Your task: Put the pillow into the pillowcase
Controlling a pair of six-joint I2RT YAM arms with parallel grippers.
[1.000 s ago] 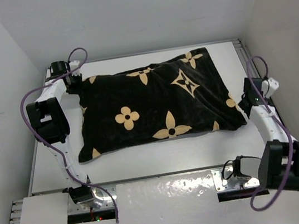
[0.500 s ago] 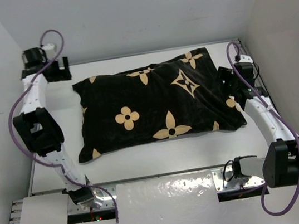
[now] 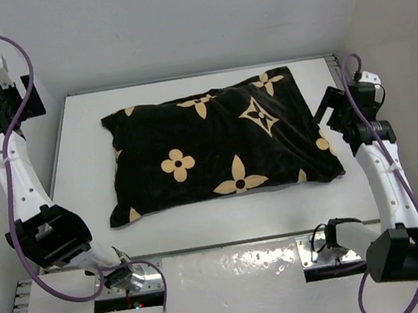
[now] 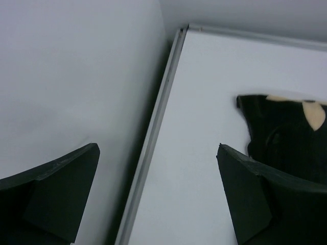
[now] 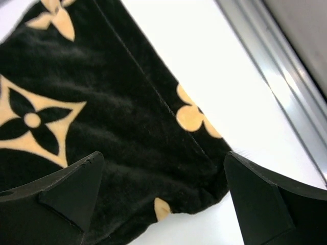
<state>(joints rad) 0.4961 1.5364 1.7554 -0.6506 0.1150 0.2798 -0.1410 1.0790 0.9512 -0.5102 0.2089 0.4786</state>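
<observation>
Pillowcase (image 3: 219,143) lies flat, table (image 3: 203,224) showing round every edge.

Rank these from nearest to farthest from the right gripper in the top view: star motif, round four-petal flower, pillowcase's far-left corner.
From the right gripper, open beside the right end of the pillowcase:
1. The star motif, on the right half.
2. The round four-petal flower, left of centre.
3. The far-left corner, at the opposite end.

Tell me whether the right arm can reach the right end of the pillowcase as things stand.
Probably yes: the right end effector hangs open close by the right end of the pillowcase, and nothing visible lies between them.
</observation>
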